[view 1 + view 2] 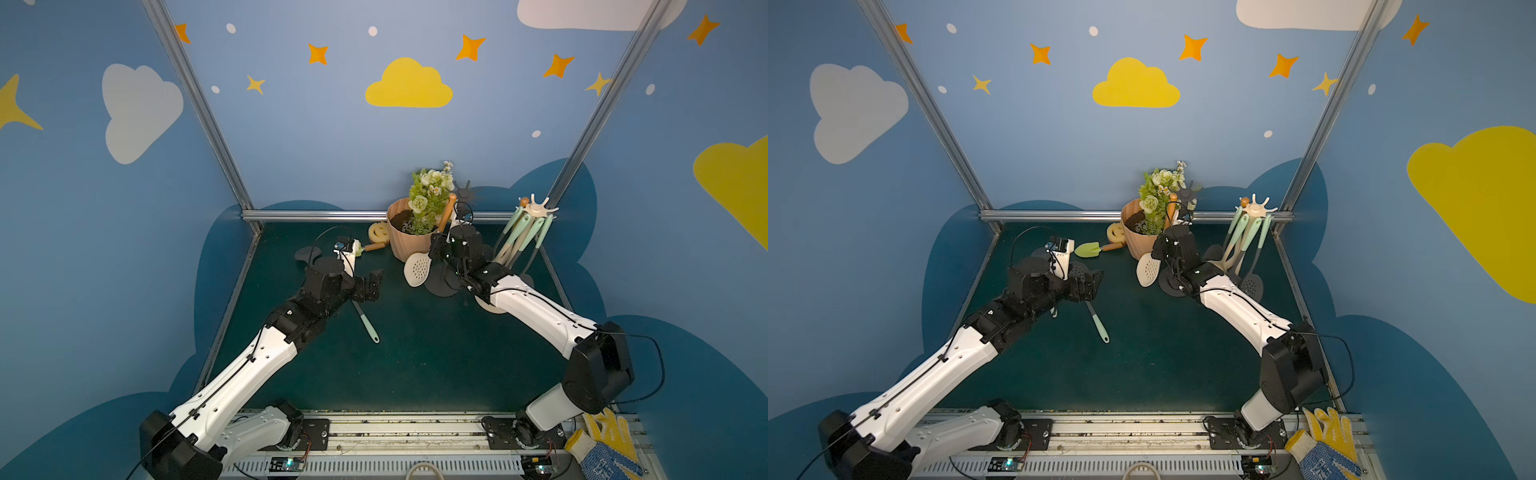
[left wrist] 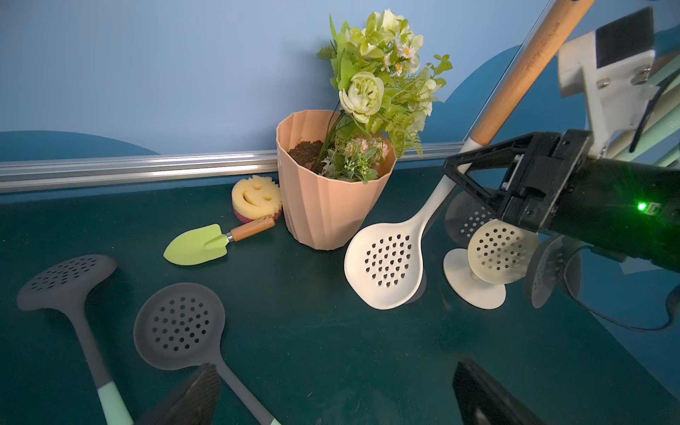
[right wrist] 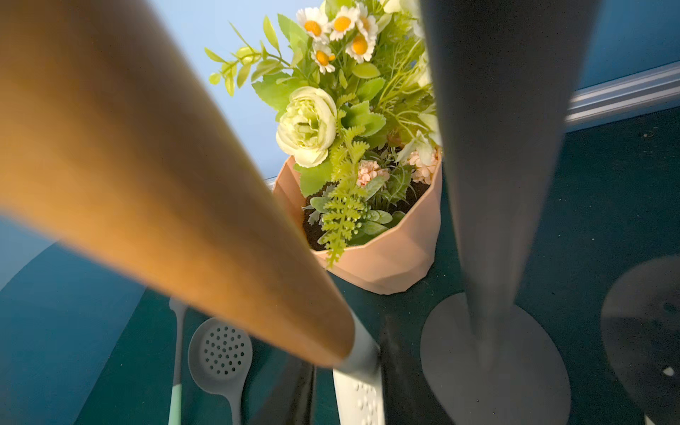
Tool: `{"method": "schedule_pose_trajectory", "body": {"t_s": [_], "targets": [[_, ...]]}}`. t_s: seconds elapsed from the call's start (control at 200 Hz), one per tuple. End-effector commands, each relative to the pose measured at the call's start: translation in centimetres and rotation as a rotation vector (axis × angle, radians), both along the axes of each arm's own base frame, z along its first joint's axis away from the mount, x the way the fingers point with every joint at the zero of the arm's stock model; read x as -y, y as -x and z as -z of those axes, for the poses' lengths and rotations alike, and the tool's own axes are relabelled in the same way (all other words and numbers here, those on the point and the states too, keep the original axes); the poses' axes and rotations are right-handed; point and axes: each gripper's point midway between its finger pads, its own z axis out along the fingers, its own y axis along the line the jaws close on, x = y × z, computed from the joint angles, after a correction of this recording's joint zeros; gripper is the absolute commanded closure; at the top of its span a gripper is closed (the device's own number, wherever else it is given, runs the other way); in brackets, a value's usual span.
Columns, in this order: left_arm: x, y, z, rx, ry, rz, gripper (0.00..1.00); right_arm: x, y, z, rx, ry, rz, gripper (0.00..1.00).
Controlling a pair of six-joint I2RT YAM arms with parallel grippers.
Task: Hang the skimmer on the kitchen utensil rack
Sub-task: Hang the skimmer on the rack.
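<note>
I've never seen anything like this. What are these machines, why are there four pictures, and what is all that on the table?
Two robot arms, each ending in a two-fingered gripper. Two pictures look down from overhead; two come from cameras on the wrists. On the green table: a flower pot, a smiley sponge, a green trowel, a grey skimmer, a grey slotted spoon and a cream rack hung with utensils. The left gripper hangs open, empty. The right gripper sits at the neck of the white skimmer, beside the dark rack; whether it grips is unclear.
</note>
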Motion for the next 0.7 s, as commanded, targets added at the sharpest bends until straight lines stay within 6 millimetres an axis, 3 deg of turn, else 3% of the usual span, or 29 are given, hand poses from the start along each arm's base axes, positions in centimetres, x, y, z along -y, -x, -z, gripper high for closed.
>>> {"method": "schedule_pose_trajectory", "body": {"t_s": [0.0, 0.225, 0.446, 0.696], "targets": [[-0.1, 0.0, -0.1, 0.006, 0.01, -0.003, 0.0, -0.2, 0.6, -0.4, -0.006, -0.023, -0.031, 0.71], [-0.1, 0.0, -0.2, 0.008, 0.01, -0.004, 0.0, 0.0, 0.9, -0.8, -0.001, -0.038, -0.043, 0.66], [-0.2, -0.1, -0.1, 0.005, 0.006, -0.007, 0.0, 0.0, 1.7, -1.6, 0.02, -0.034, -0.079, 0.55], [-0.6, -0.7, 0.9, -0.026, -0.017, -0.047, 0.0, -0.9, 4.8, -1.6, 0.045, 0.036, -0.18, 0.44]]}}
